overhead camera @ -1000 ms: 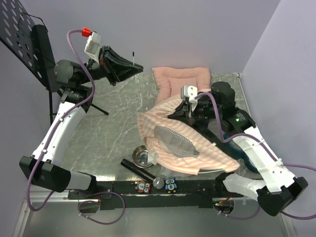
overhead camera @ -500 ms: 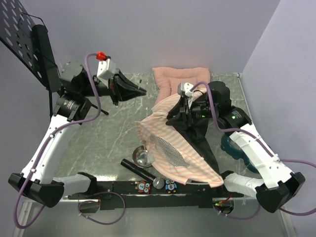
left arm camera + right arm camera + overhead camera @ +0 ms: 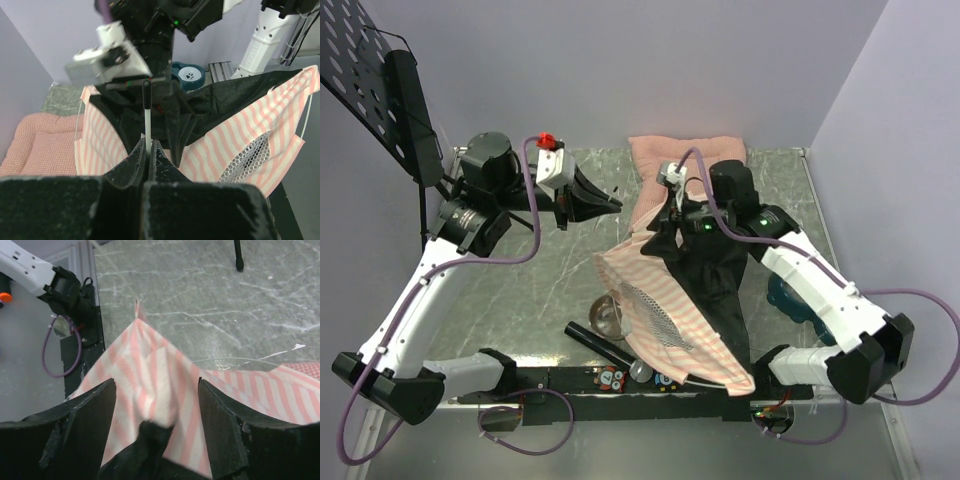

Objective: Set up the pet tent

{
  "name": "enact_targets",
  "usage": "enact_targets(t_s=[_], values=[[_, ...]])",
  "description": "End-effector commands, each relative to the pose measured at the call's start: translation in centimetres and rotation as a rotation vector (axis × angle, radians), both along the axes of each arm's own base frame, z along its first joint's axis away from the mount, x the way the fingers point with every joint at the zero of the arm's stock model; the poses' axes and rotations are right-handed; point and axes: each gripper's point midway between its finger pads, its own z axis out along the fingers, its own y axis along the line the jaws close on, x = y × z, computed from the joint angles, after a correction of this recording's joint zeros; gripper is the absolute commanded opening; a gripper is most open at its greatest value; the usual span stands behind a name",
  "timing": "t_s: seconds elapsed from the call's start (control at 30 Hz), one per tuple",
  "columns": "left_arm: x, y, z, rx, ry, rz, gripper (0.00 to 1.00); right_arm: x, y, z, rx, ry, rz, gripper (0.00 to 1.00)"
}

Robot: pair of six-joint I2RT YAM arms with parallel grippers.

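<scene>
The pet tent point(image 3: 670, 320) lies crumpled at centre right, pink-and-white striped with a white mesh panel and black floor point(image 3: 715, 280) turned up. My left gripper point(image 3: 616, 205) is shut on a thin white pole point(image 3: 148, 125) with a black tip, just left of the tent's far corner. In the left wrist view the fingertips point(image 3: 140, 152) pinch the pole in front of the striped fabric point(image 3: 235, 130). My right gripper point(image 3: 156, 405) hangs open over the tent's far end. Striped fabric point(image 3: 150, 365) and a black fold lie between its fingers point(image 3: 95, 412), ungripped.
A pink quilted cushion point(image 3: 685, 155) lies at the back. A steel bowl point(image 3: 605, 318) and black tube point(image 3: 600, 345) sit near the front edge by the tent. A teal object point(image 3: 785, 295) is under the right arm. A black perforated stand point(image 3: 370, 80) rises far left.
The right gripper opened and released the tent fabric, which sagged and showed more black floor. The left arm moved down, lowering the pole beside the tent.
</scene>
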Motion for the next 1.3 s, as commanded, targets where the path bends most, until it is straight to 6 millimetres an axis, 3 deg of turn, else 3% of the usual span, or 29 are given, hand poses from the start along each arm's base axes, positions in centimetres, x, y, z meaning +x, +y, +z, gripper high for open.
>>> enact_targets(t_s=[0.0,0.2,0.27,0.37,0.43,0.5,0.63,0.67,0.87,0.9,0.97,1.0,1.27], values=[[-1.0,-0.1,-0.7,0.020,-0.032,-0.020,0.01,1.2,0.9,0.6,-0.003,-0.037,-0.001,0.70],[-0.9,-0.2,-1.8,0.045,-0.009,-0.003,0.01,-0.3,1.3,-1.1,-0.010,0.051,0.052,0.50],[-0.9,-0.1,-2.1,0.048,-0.005,0.001,0.01,-0.7,1.3,-1.4,-0.007,0.086,0.055,0.50],[-0.9,-0.1,-2.4,0.048,0.013,0.010,0.01,-1.2,1.4,-1.8,-0.002,0.141,0.055,0.66],[-0.9,-0.1,-2.5,0.045,0.023,0.012,0.01,-1.8,1.4,-2.0,0.002,0.165,0.077,0.67],[-0.9,-0.1,-2.5,0.045,0.029,0.014,0.01,-2.1,1.4,-2.1,0.011,0.171,0.085,0.51],[-0.7,-0.1,-2.9,0.062,0.053,0.025,0.01,-1.8,1.5,-2.1,0.013,0.152,0.083,0.05],[-0.8,0.0,-3.2,0.073,0.070,0.030,0.01,-1.7,1.5,-1.7,0.018,0.126,0.086,0.00],[-1.2,-0.1,-5.8,0.144,0.176,0.018,0.01,-1.6,1.4,1.4,0.076,-0.021,0.102,0.00],[-1.1,0.0,-5.8,0.144,0.176,0.029,0.01,-1.7,1.4,1.4,0.072,-0.017,0.107,0.08],[-0.8,0.0,-5.8,0.145,0.161,0.044,0.01,-2.0,1.1,1.2,0.032,0.006,0.123,0.54],[-0.7,0.1,-5.7,0.146,0.153,0.053,0.01,-2.0,0.6,0.8,-0.003,0.017,0.107,0.62],[-0.4,0.4,-6.1,0.148,0.127,0.080,0.01,-0.7,-5.7,-1.8,-0.090,0.032,-0.097,0.81]])
